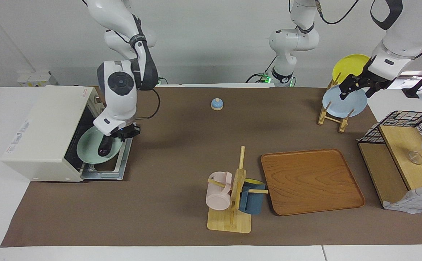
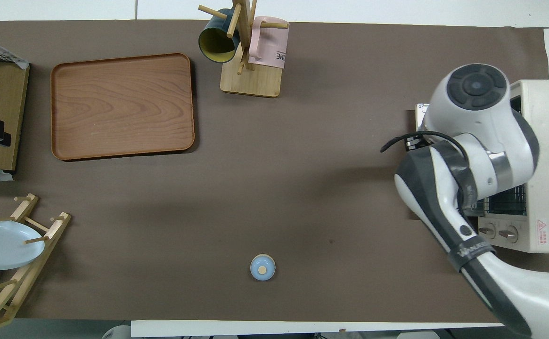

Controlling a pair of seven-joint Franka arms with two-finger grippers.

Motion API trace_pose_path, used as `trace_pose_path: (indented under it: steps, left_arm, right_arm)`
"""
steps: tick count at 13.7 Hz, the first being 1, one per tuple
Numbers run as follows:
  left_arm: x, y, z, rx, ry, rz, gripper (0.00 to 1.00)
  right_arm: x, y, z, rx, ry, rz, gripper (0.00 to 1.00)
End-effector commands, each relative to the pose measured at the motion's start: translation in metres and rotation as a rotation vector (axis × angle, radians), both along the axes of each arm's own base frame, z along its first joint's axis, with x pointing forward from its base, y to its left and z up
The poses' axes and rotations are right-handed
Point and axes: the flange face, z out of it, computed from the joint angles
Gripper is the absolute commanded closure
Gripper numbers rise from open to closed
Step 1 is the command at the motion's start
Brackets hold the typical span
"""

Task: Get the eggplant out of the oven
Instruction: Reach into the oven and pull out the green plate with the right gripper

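Eggplant [image 1: 104,148] lies on the green plate [image 1: 87,146] on the rack, in the oven [image 1: 47,132] mouth at the right arm's end of the table. Right gripper [image 1: 122,135] is at its upper end; can't tell whether the jaws are spread or pinching. Make sure of a firm pinch on the plate's rim, then clear the door with the eggplant still on the plate. Left gripper [image 1: 355,88] waits over the blue plate [image 1: 341,103]; jaws open.

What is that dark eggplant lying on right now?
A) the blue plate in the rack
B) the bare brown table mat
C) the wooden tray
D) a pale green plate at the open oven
D: the eggplant lies on the pale green plate at the mouth of the open oven, under the right hand.
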Motion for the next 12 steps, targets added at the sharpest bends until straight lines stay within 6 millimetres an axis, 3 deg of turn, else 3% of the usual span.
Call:
trace_pose_path:
  steps: [1, 2, 4, 5, 6, 8, 11, 12]
  left_arm:
    - [-0.008, 0.018, 0.003, 0.005, 0.009, 0.033, 0.0]
    - [-0.01, 0.021, 0.0, 0.005, 0.016, 0.041, 0.0]
    - [-0.013, 0.042, 0.001, 0.005, 0.016, 0.082, 0.0]
    - [-0.014, 0.042, -0.003, 0.005, 0.021, 0.077, 0.0]
    - [-0.017, 0.042, -0.009, 0.005, 0.023, 0.083, 0.0]
    - [-0.027, 0.041, -0.03, 0.002, -0.006, 0.08, 0.0]
    - [-0.057, 0.021, -0.089, -0.002, -0.086, 0.035, 0.0]
    - [-0.059, 0.009, -0.103, -0.003, -0.077, 0.007, 0.0]
  right_arm:
    - [0.018, 0.104, 0.002, 0.027, 0.011, -0.106, 1.0]
    - [0.02, 0.152, 0.002, 0.074, 0.014, -0.163, 1.0]
    - [0.016, 0.237, -0.018, 0.137, 0.004, -0.241, 1.0]
    - [0.014, 0.286, -0.035, 0.161, -0.03, -0.294, 1.0]
    - [0.014, 0.315, -0.044, 0.187, -0.06, -0.334, 1.0]
    - [0.0, 0.349, -0.07, 0.202, -0.071, -0.326, 1.0]
    - [-0.017, 0.372, -0.103, 0.208, -0.093, -0.348, 0.97]
    - [-0.016, 0.371, -0.105, 0.219, -0.088, -0.36, 0.84]
